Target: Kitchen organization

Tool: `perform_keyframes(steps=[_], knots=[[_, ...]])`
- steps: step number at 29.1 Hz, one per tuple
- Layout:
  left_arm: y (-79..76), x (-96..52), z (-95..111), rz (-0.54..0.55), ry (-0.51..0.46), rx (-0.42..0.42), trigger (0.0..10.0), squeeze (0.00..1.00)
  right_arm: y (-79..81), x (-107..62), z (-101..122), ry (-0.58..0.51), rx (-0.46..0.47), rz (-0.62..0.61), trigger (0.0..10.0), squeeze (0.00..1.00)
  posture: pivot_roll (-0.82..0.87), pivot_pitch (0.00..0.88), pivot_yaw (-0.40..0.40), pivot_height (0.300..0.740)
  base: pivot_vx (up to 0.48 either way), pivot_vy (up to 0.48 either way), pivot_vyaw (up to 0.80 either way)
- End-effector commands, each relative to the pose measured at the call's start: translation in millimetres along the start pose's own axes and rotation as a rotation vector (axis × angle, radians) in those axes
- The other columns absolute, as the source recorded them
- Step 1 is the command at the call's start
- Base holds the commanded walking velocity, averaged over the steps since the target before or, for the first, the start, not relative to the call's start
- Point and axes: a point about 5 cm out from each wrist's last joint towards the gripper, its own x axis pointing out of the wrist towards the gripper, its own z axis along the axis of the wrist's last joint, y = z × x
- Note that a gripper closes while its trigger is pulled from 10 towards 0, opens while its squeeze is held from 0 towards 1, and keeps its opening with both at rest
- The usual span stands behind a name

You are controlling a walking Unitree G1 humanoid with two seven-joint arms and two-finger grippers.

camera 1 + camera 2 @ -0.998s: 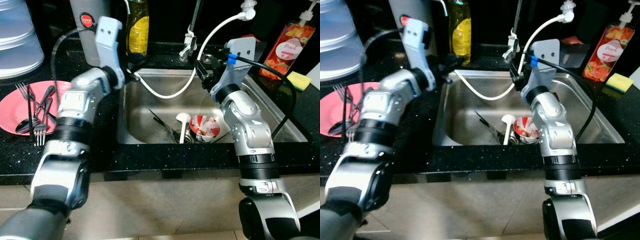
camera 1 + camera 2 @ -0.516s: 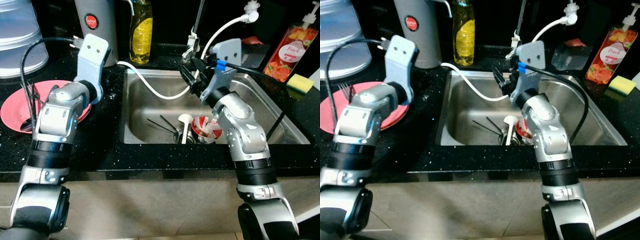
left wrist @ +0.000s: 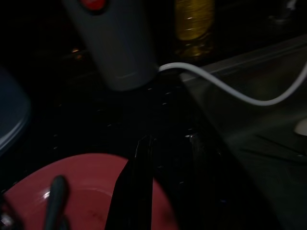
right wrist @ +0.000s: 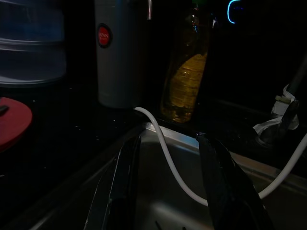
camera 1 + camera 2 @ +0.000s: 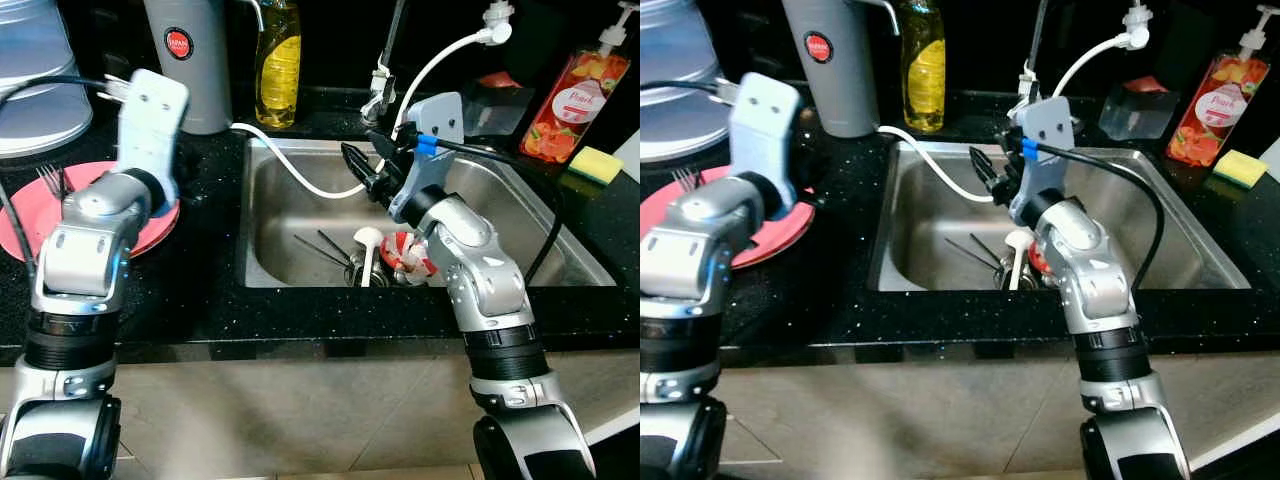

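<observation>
White hose (image 5: 300,180) droops across the sink (image 5: 560,240) rear, just ahead of the right gripper (image 4: 168,191), whose 2 fingers are spread and empty. Grey flask (image 5: 185,60) and yellow bottle (image 5: 277,60) stand at the bench back edge. Since 0.5 s ago the left arm has swung further outward. Left gripper (image 3: 165,184) hovers over the pink plate (image 5: 150,222) near the bench's left edge; finger state cannot be told. Ladle (image 5: 365,245) and red cup (image 5: 410,255) lie on the sink floor below the right gripper.

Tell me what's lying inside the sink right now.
In the sink: a white ladle, a red-and-white patterned cup partly hidden by the right arm, dark chopstick-like utensils, and a white hose draped over the rim. The drain area is mostly covered.
</observation>
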Motion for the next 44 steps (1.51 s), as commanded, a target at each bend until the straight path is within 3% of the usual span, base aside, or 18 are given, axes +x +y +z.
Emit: perform_keyframes(steps=[1,8,18,28,32,39,43,44], knots=[[14.9,-4.5,5,0.068,-0.001,0.023,10.0,0.0,-8.8,-1.8,-3,0.024,0.006,-0.047,10.0,0.0,0.28,0.0,-0.063,0.74,0.0,0.0,0.0],[26.7,-10.1,5,0.126,0.011,0.042,10.0,0.0,-9.9,-1.4,-3,0.025,0.012,-0.063,10.0,0.0,0.29,0.0,-0.067,0.74,0.0,0.0,0.0],[23.9,-13.1,10,0.128,-0.003,-0.007,10.0,0.0,-11.4,-0.5,-1,0.017,0.011,-0.072,10.0,0.0,0.29,0.0,-0.07,0.74,0.0,0.0,0.0],[38.7,-12.9,-2,0.243,0.078,-0.061,10.0,0.0,-12.2,-2.9,-2,0.021,0.012,-0.082,10.0,0.0,0.28,0.0,-0.061,0.74,0.0,0.0,0.0],[36.3,-15.9,-7,0.228,0.136,-0.094,10.0,0.0,-13.7,-3.5,-3,0.023,0.011,-0.085,10.0,0.0,0.28,0.0,-0.062,0.74,0.0,0.0,0.0],[47.7,-16.8,-27,0.327,0.216,-0.222,10.0,0.0,-11.9,-1.5,-3,0.022,0.014,-0.076,10.0,0.0,0.29,0.0,-0.069,0.74,0.0,0.0,0.0],[53.5,-17.0,-31,0.378,0.233,-0.243,10.0,0.0,-12.0,-1.1,-2,0.021,0.014,-0.077,10.0,0.0,0.29,0.0,-0.071,0.74,0.0,0.0,0.0],[58.9,-17.8,-34,0.412,0.239,-0.272,9.2,0.0,-12.3,-0.8,-2,0.021,0.013,-0.077,10.0,0.0,0.29,0.0,-0.071,0.74,0.0,0.0,0.0]])
